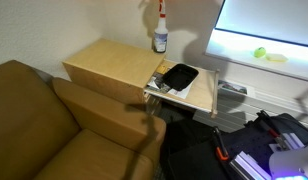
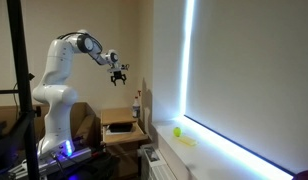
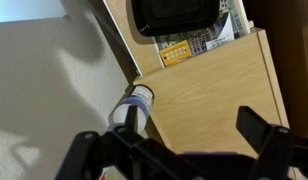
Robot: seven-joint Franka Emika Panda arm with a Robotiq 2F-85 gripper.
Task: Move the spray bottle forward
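Observation:
The spray bottle [image 1: 160,36] stands upright at the back edge of the light wooden table [image 1: 109,65], close to the wall, its red-orange nozzle on top. It also shows in an exterior view [image 2: 136,104] and from above in the wrist view [image 3: 135,104]. The black tray [image 1: 179,76] lies at the table's near right end; it shows in the wrist view too [image 3: 174,14]. My gripper [image 2: 119,76] hangs high above the table, well clear of the bottle. In the wrist view its fingers [image 3: 179,150] are spread wide with nothing between them.
A brown sofa [image 1: 44,125] adjoins the table. Printed papers [image 3: 190,47] lie under the tray's edge. A white ledge holds a yellow-green object [image 1: 260,52]. Dark bags and gear [image 1: 209,150] sit on the floor below the table. The wall is right behind the bottle.

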